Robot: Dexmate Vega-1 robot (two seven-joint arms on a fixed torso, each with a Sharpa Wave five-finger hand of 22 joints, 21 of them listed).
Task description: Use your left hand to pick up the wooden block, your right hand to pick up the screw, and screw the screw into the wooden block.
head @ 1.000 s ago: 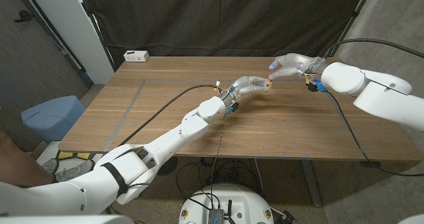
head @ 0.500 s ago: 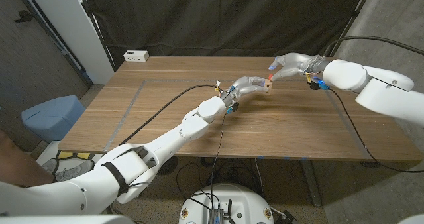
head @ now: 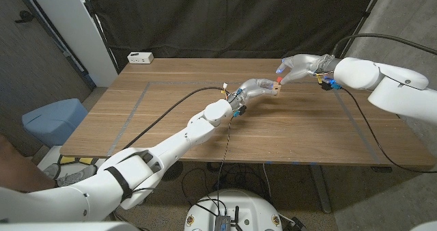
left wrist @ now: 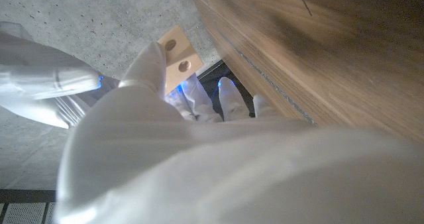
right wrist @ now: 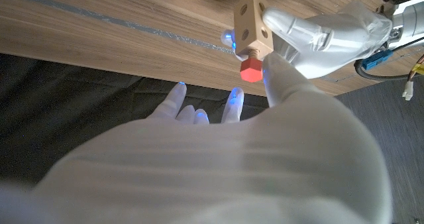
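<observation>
A white box (head: 140, 57) sits at the table's (head: 171, 121) far left corner; the left hand (head: 257, 88) grips the block (head: 275, 88) above the table's far middle; a red screw (right wrist: 252, 69) sits against the block's face, apparently in a hole; the right hand (head: 295, 67) touches the screw with one finger (right wrist: 281, 85), others spread.
</observation>
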